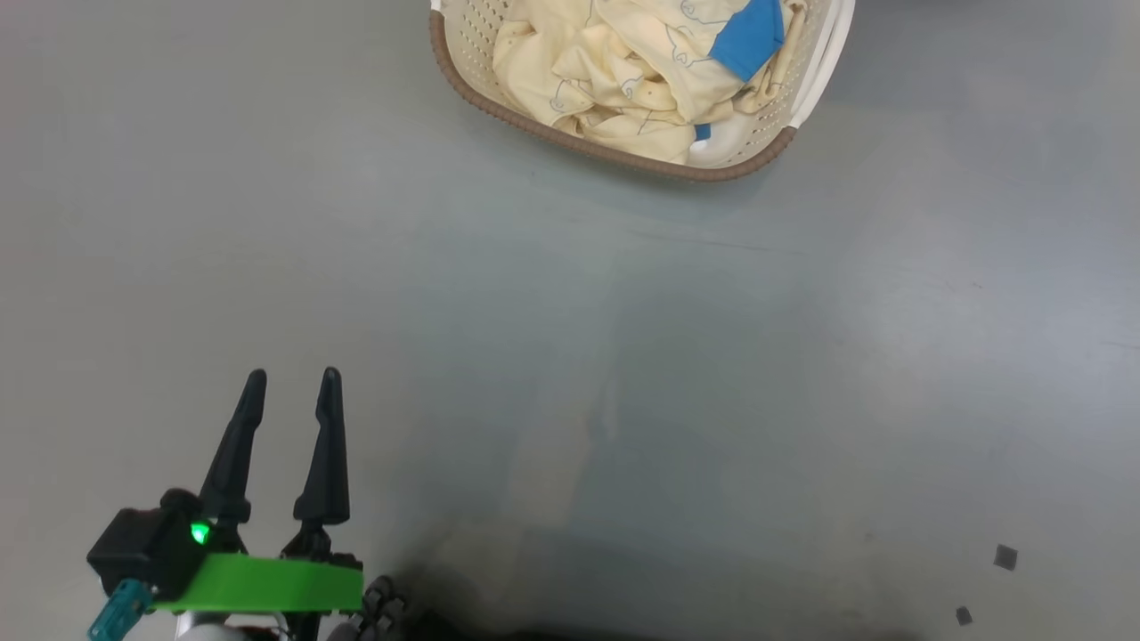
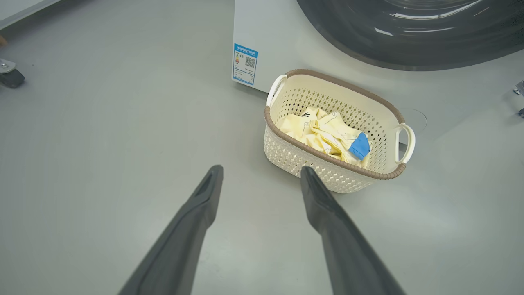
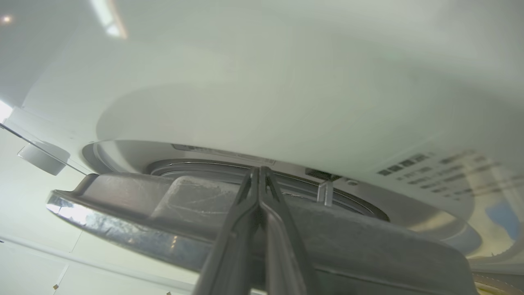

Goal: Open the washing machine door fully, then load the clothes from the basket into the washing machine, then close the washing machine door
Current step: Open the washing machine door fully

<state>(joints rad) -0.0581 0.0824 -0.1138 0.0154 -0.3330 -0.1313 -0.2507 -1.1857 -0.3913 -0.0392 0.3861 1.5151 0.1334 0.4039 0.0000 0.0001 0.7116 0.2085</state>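
The cream basket [image 1: 570, 138] with a brown rim stands on the grey floor at the top of the head view, holding the pale yellow clothes [image 1: 623, 71] with a blue patch. My left gripper [image 1: 293, 378] is open and empty at the lower left, well short of the basket. In the left wrist view the basket [image 2: 303, 159] and clothes [image 2: 327, 131] sit just before the white washing machine [image 2: 278, 37] and its black door [image 2: 409, 37], beyond my left gripper [image 2: 261, 170]. My right gripper [image 3: 258, 169] is shut, its tips at the edge of the door [image 3: 368, 246], which stands slightly ajar from the machine front [image 3: 286, 82].
A blue-white label [image 2: 245, 63] marks the machine's lower corner. A castor wheel [image 2: 10, 76] sits at the far left and another [image 2: 520, 94] at the far right. Two small dark marks [image 1: 1005, 556] lie on the floor. The door's latch hook [image 3: 325, 193] stands up beside my right fingers.
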